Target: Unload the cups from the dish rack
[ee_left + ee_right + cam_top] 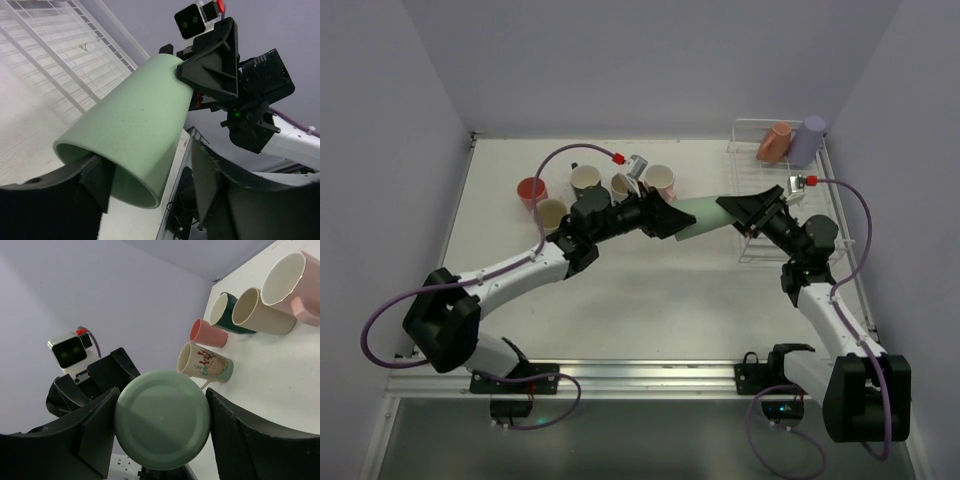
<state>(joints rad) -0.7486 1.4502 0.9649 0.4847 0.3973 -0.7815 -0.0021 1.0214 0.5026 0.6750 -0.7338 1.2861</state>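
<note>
A light green cup (pixel 700 220) hangs on its side in mid-air between my two grippers. My right gripper (pixel 735 208) is shut on its base, which fills the right wrist view (pixel 162 427). My left gripper (pixel 670 218) is open at the cup's rim (pixel 135 125): one finger sits in the mouth, and the other stands apart from the wall. The dish rack (pixel 752 250) lies at the right and holds a salmon cup (pixel 773 142) and a lavender cup (pixel 808 140) at its far end.
Several cups stand on the table at the back left: red (pixel 531 190), tan (pixel 552 212), dark green (pixel 586 180), cream (pixel 620 185) and pink (pixel 660 180). The right wrist view shows the pink mug (pixel 290 280) and a patterned cream mug (pixel 205 362). Walls close three sides.
</note>
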